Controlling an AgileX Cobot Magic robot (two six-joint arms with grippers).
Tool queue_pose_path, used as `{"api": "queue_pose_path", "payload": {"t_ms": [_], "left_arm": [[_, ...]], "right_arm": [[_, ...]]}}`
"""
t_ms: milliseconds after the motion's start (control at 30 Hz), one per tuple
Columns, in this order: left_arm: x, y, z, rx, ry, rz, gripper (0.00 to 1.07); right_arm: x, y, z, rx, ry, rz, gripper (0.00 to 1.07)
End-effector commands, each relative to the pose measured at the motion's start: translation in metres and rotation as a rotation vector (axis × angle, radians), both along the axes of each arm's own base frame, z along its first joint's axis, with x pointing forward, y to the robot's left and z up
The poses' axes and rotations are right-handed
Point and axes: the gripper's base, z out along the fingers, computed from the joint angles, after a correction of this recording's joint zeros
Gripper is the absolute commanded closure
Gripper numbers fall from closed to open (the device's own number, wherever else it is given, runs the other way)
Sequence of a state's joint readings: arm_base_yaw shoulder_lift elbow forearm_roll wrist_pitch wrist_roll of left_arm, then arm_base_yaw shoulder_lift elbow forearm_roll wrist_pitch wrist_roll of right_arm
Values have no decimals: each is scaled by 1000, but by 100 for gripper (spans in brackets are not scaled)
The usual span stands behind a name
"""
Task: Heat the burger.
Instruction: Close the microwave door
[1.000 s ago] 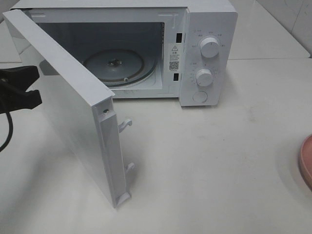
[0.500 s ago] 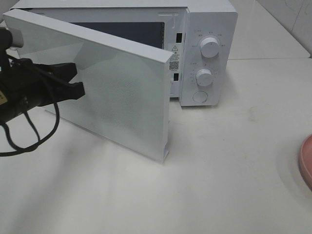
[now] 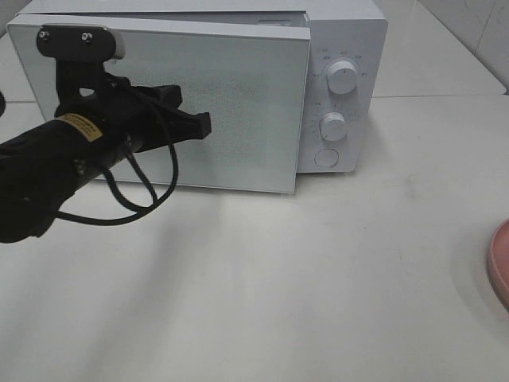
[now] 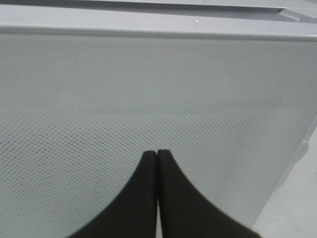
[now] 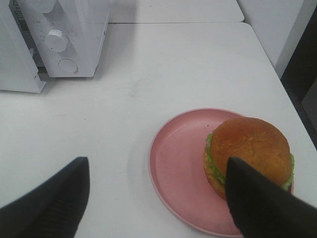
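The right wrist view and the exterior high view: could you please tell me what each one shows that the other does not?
Only the right wrist view shows the burger, sitting on the pink plate away from the microwave, with the open right pincer above the table. Only the exterior high view shows the left pincer, shut, at the microwave door. Both show the microwave's two knobs and round button, the white table and some of the plate.

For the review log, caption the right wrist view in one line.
Open right gripper hovers over the burger on its pink plate; microwave stands beyond on the white table.
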State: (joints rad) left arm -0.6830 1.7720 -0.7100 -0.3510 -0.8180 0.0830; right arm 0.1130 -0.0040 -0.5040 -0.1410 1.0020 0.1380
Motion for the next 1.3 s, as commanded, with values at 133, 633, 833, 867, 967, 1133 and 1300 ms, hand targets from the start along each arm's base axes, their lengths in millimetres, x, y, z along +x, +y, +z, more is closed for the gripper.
{"api": "queue_pose_path", "payload": {"t_ms": [133,633,833,867,967,1133,1300], "left_arm": [[10,-26,4,-24,0,7,107],[49,-66,4,-76,26,-1,107],[66,-77,4,-90,12,5,107],[68,-77,3,-88,26,6,107],[79,-77,3,-92,60,13,107],[83,-77,8,-82,51,9,107],[74,-86,12,-50,83,-40,107]], "right_arm": [[-4,0,-1,-1,-28,0,34],[-4,0,-1,1,-28,2,34],[-4,0,-1,1,-28,2,34],[-4,0,-1,1,-28,2,34],[-4,0,-1,1,-28,2,34],[-4,0,-1,1,-28,2,34],[-4,0,-1,1,-28,2,34]]}}
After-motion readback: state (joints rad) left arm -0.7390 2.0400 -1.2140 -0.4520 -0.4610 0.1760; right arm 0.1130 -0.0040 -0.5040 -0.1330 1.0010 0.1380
